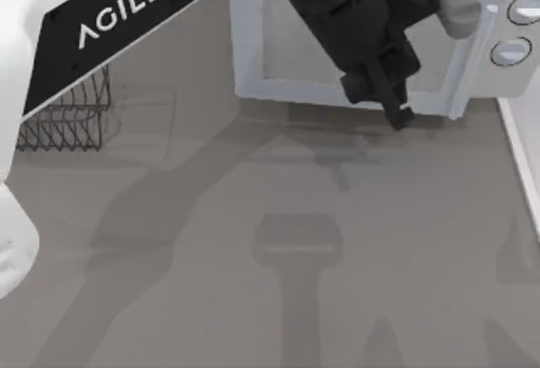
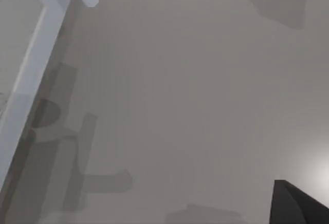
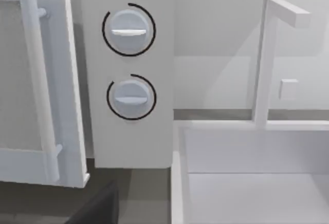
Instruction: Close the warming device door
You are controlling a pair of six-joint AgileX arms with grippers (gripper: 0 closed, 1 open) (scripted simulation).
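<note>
At the far edge of the worktop [image 1: 253, 258], the microwave [image 1: 506, 89] is standing toward the right side, with its two grey knobs [image 1: 510, 51] facing forward on the side panel. Its door [image 1: 337, 94] is sitting almost flush with the front face. From the right wrist view, the door's [image 3: 72, 80] edge is lying just beside the knob panel, and the vertical bar handle [image 3: 40, 80] is standing off the door on two short posts.

Reaching in from the top view's left, the left arm is extending across the door window, and the left pincer [image 1: 396, 113] is hanging at the door's lower edge, near the handle [image 1: 460, 13]. Its dark fingers are lying close together with nothing between them; whether they are fully clenched cannot be told. In the left wrist view, the door frame [image 2: 31, 80] is running along one side, with bare worktop beyond it.

Left of the microwave, a dark wire rack [image 1: 67, 115] is resting on the worktop, partly under the left arm. Right of the microwave, a white sink [image 3: 247, 172] with a tall faucet [image 3: 267, 59] is adjoining it.
</note>
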